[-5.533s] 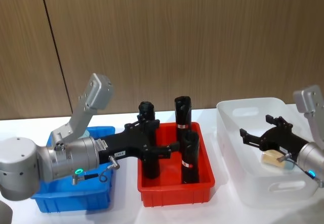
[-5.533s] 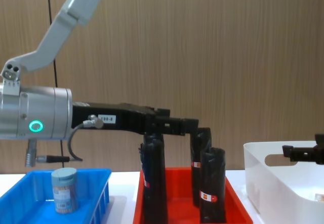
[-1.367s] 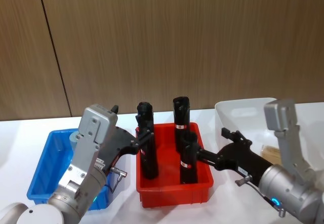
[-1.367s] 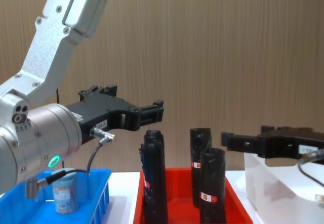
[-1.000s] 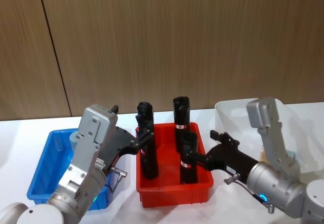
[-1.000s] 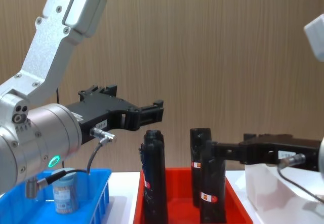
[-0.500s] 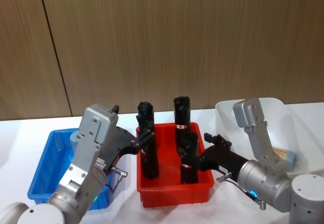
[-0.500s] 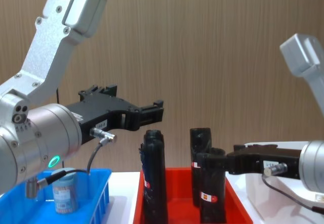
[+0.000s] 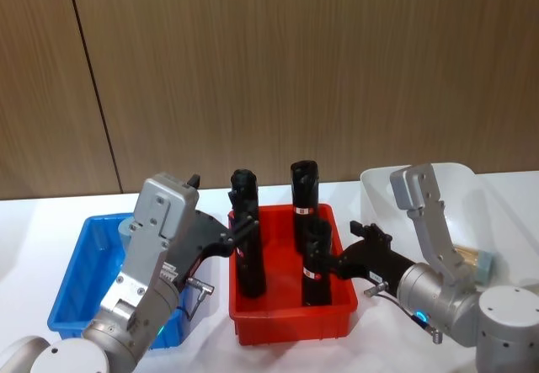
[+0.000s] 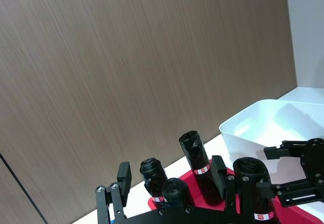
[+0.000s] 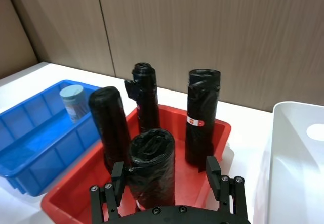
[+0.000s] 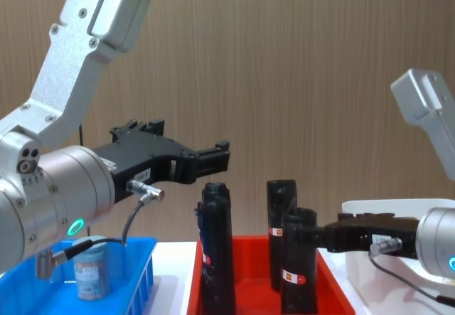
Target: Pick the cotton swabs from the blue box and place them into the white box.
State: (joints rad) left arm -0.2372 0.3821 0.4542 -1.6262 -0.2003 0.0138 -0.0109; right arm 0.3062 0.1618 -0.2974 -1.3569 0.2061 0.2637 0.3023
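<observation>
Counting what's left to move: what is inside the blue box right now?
One cotton swab jar stands upright in the blue box, toward its far end. The near part is bare. In the head view the left arm covers much of the box.

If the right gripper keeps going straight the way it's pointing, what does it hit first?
Most likely the nearest black roll in the red crate. The right gripper is open, and that roll stands directly between its fingers. Depth is uncertain; contact isn't clear.
</observation>
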